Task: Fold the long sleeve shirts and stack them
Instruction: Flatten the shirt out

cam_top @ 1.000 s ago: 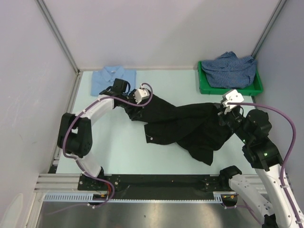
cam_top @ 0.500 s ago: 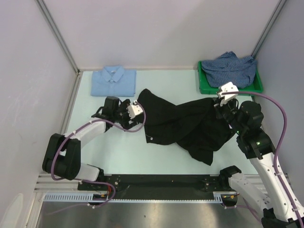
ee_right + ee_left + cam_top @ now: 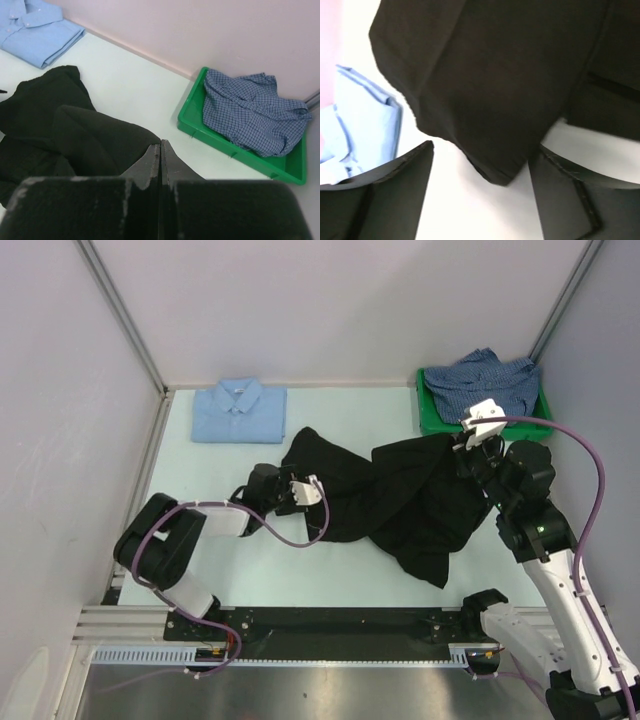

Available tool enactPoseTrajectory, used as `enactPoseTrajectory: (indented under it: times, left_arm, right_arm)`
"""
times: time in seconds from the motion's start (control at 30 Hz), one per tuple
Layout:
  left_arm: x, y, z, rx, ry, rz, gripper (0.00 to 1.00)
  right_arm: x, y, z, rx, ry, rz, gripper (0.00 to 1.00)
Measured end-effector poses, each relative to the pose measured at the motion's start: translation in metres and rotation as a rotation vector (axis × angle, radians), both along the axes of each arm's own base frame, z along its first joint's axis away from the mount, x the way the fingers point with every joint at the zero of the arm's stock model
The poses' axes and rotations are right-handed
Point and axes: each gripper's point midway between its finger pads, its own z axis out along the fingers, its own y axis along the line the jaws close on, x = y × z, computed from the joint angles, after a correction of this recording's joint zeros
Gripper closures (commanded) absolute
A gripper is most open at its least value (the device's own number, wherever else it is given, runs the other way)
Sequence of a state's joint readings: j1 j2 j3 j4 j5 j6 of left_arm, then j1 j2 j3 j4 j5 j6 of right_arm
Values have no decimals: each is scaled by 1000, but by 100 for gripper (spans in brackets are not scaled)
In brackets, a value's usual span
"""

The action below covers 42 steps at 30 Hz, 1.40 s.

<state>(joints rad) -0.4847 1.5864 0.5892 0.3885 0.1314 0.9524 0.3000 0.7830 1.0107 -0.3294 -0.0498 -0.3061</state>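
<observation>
Left fingers (image 3: 385,190) are released, spread either side of a corner of the black shirt (image 3: 400,500). Right fingers (image 3: 147,162) are clenched on its raised far edge. The shirt sprawls across the desk (image 3: 350,410). Of three shirts, the checked shirt (image 3: 490,385) fills the one green bin (image 3: 428,422), and the light blue shirt (image 3: 238,410) lies folded. The left arm (image 3: 210,522) lies low.

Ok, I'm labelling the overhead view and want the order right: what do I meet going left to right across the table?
Folded light blue shirt → left gripper → black shirt → checked shirt, which lies in the green bin. The right arm's gripper overlaps the black shirt and the bin, so it is left out.
</observation>
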Motion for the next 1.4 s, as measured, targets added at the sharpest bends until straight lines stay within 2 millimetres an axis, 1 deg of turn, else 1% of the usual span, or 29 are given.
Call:
enactPoseTrajectory:
  times: [0.07, 0.1, 0.13, 0.2, 0.23, 0.27, 0.3, 0.37, 0.43, 0.5, 0.53, 0.6, 0.63, 0.7, 0.73, 0.77, 0.87, 0.97, 1.03, 1.1, 1.17, 1.23, 1.3, 1.4]
  left_arm:
    - [7, 0, -1, 6, -26, 20, 34]
    - [12, 0, -1, 11, -33, 33, 42]
    - [16, 1, -3, 17, -36, 47, 60]
    - [24, 5, -3, 23, -24, 82, 78]
    - [27, 8, -1, 22, -12, 99, 96]
    - [31, 9, 2, 13, -3, 114, 100]
    - [39, 12, 9, 3, 17, 138, 100]
    - [56, 19, 30, -36, 40, 185, 100]
    - [75, 27, 66, -89, 61, 224, 100]
    - [91, 34, 115, -149, 47, 241, 100]
    - [95, 36, 136, -171, 33, 246, 100]
    - [101, 43, 184, -205, -1, 253, 100]
    - [102, 45, 204, -217, -19, 253, 100]
    - [102, 48, 240, -231, -46, 253, 100]
    - [102, 49, 252, -237, -56, 255, 100]
    - [101, 51, 264, -243, -57, 258, 100]
    - [102, 61, 304, -254, -96, 296, 100]
    - [105, 76, 341, -272, -157, 358, 100]
    - [103, 84, 365, -290, -201, 396, 100]
    - [99, 89, 381, -309, -235, 417, 100]
    - [88, 93, 393, -324, -253, 428, 100]
    - [75, 96, 404, -338, -269, 434, 100]
    - [54, 100, 417, -360, -298, 432, 100]
    - [7, 106, 439, -400, -353, 413, 100]
  right_arm:
    - [2, -1, 4, 2, -7, -5, 100]
    - [2, -2, 6, 3, -11, -8, 100]
    - [3, -2, 7, 4, -14, -10, 100]
    - [4, -4, 9, 4, -18, -18, 100]
    - [5, -5, 9, 4, -19, -25, 100]
    - [6, -7, 10, 4, -20, -31, 100]
    - [8, -10, 11, 5, -25, -42, 100]
    - [13, -15, 13, 8, -36, -64, 100]
    - [23, -21, 15, 13, -49, -87, 100]
    - [38, -27, 17, 25, -63, -110, 100]
    - [45, -28, 18, 33, -69, -115, 100]
    - [65, -33, 23, 54, -88, -128, 100]
    - [76, -35, 25, 67, -90, -134, 100]
    - [101, -40, 37, 98, -121, -137, 100]
    - [112, -42, 43, 112, -132, -137, 100]
    - [119, -43, 48, 124, -145, -134, 100]
    - [144, -42, 75, 164, -205, -105, 100]
    - [154, -39, 107, 187, -280, -72, 100]
    - [152, -36, 131, 194, -340, -51, 100]
    - [146, -33, 152, 194, -392, -31, 100]
    - [135, -33, 171, 195, -444, -23, 100]
    - [119, -34, 186, 198, -480, -21, 100]
    - [96, -34, 204, 202, -523, -18, 100]
    - [43, -36, 239, 216, -619, -9, 100]
